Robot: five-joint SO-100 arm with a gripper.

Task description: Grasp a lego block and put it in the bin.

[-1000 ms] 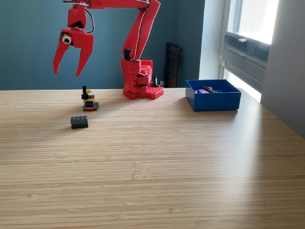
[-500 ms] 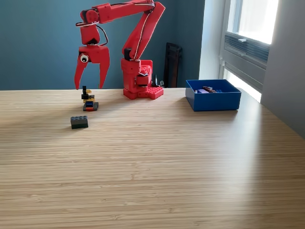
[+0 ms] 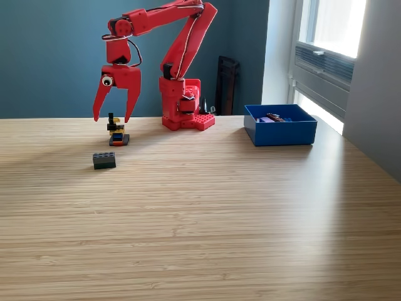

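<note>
Lego stack [image 3: 116, 132] on the table [image 3: 207, 207], at the exterior view's left, well apart from the bin [image 3: 280, 132], framed by the red gripper [image 3: 111, 119], wide open and empty above it; approach step, probably calling for lowering, then closing.

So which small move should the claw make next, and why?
Probably lower straight down. The open claw hangs just above the small stacked lego piece, its tips on either side of the top, holding nothing, and the blue bin waits at the exterior view's right.
</note>
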